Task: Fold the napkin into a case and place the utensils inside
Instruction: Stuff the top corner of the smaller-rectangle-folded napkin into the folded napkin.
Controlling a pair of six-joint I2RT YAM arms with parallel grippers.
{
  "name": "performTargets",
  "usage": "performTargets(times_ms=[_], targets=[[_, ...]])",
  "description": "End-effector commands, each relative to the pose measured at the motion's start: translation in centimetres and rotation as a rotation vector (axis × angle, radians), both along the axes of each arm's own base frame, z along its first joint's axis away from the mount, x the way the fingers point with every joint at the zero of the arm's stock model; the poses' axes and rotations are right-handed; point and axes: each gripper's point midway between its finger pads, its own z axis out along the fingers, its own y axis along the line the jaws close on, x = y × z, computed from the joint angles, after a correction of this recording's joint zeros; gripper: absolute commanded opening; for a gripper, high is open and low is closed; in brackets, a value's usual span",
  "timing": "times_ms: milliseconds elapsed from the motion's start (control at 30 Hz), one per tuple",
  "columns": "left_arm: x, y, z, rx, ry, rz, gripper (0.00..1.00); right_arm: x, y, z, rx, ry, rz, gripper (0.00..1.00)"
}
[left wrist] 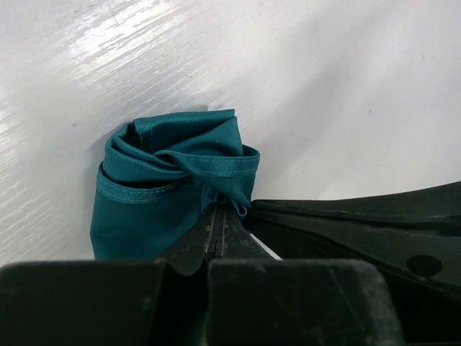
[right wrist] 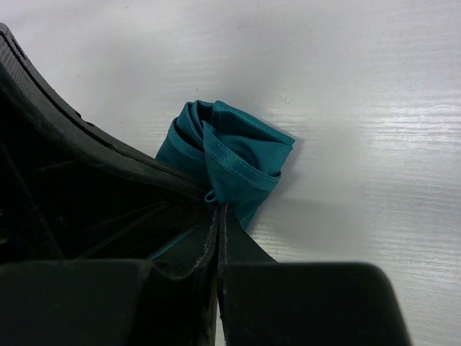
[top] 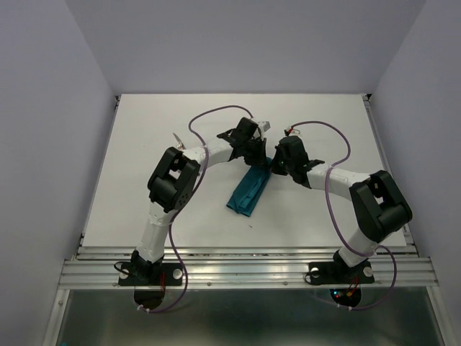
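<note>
In the overhead view we see the napkin (top: 247, 191) as a narrow teal-green strip on the white table (top: 144, 158). It lies near the middle, between the two arms. It sits slantwise, its near end pointing down to the left and its far end running up to the right. The cloth is folded over itself lengthwise, with a darker crease along the strip.

From the left wrist camera, the far end looks like a loose roll. Its layers curl around a dark hollow, and stitched hems cross the front as bands. The left gripper (left wrist: 220, 214) has its jaws pressed together. A fold of hem drops straight into the seam between the tips, so we read it as clamped on the napkin's end. Most of the cloth sits beyond the tips and to their left. A black part of the other arm lies close alongside on the right.

From the right wrist camera we see the same bundled end, with its hems wrapping round. The right gripper (right wrist: 218, 215) also has its jaws together, and a small loop of hem is caught at the tips. The bundle rises just beyond them. The left arm's black body crosses the left of this view, against the cloth's edge. We cannot tell whether they touch.
</note>
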Motion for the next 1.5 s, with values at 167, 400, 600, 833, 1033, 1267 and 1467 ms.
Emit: performTargets(times_ms=[167, 400, 600, 833, 1033, 1267, 1467], targets=[[0.4, -2.7, 1.1, -0.094, 0.003, -0.026, 0.00, 0.9, 1.1, 2.2, 0.037, -0.063, 0.021, 0.01], [0.0, -2.4, -1.7, -0.037, 0.038, -0.005, 0.00, 0.6, 1.3, 2.9, 0.049, -0.074, 0.034, 0.01], [-0.3, -2.4, -2.2, -0.025, 0.045, -0.003, 0.00, 0.5, 1.0, 2.7, 0.039, -0.074, 0.029, 0.01], [-0.8, -1.7, 1.9, -0.069, -0.016, -0.007, 0.00, 0.0, 0.3, 1.5, 0.014, -0.050, 0.010, 0.01], [-1.4, -0.5, 5.0, -0.123, -0.050, -0.008, 0.00, -0.2, -0.2, 1.5, -0.002, -0.059, 0.004, 0.01], [-1.3, -0.1, 5.0, -0.149, -0.032, -0.005, 0.00, 0.0, -0.2, 1.4, 0.011, -0.055, 0.007, 0.01], [-0.7, -0.4, 3.6, -0.135, -0.012, 0.007, 0.00, 0.0, -0.1, 1.6, 0.014, -0.058, 0.012, 0.01]])
